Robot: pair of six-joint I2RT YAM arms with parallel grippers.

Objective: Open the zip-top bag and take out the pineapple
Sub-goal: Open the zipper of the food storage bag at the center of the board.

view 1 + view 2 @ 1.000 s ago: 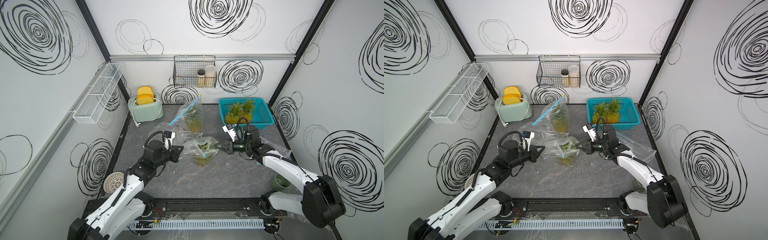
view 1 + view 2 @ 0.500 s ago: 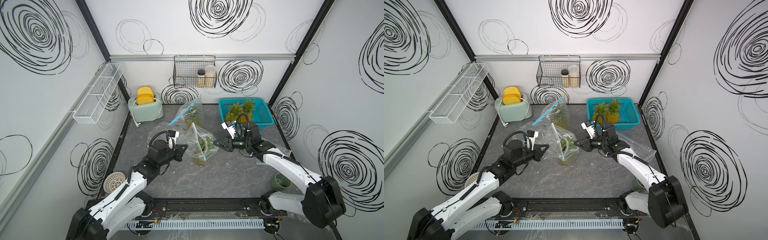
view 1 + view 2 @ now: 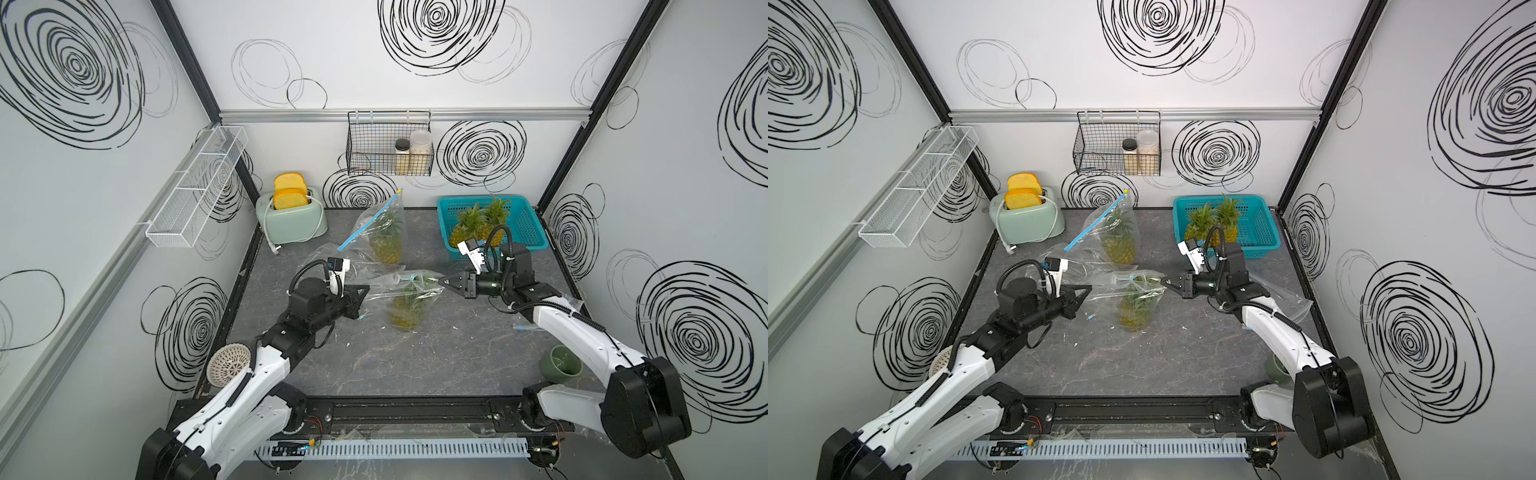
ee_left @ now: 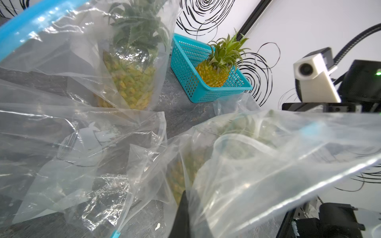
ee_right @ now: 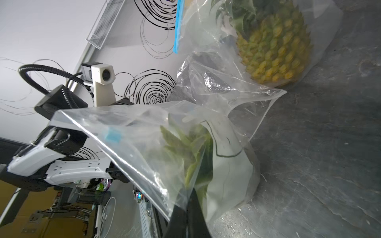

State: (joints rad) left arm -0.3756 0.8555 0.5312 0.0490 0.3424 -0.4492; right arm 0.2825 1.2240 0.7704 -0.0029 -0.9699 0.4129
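Observation:
The clear zip-top bag (image 3: 405, 286) (image 3: 1129, 286) hangs stretched between my two grippers above the middle of the table. The pineapple (image 3: 408, 315) (image 3: 1136, 313) sits inside it, crown up and blurred. My left gripper (image 3: 365, 291) (image 3: 1089, 289) is shut on the bag's left top edge. My right gripper (image 3: 444, 281) (image 3: 1163, 281) is shut on its right top edge. In the left wrist view the gripper (image 4: 183, 214) pinches the bag film (image 4: 257, 164), with the pineapple (image 4: 185, 171) behind it. In the right wrist view the gripper (image 5: 192, 206) pinches the bag (image 5: 144, 140) beside the green crown (image 5: 185, 144).
A second bagged pineapple (image 3: 386, 239) stands behind. A teal basket (image 3: 528, 232) holding two pineapples is at the back right, a toaster (image 3: 291, 216) at the back left. Empty bags (image 3: 328, 255) lie near my left gripper. A green cup (image 3: 561, 365) sits front right, a white mesh ball (image 3: 228, 365) front left.
The bag was already held up between my grippers a second ago. Both grippers have raised it and drawn its top edge wider, and the pineapple still sits low inside.

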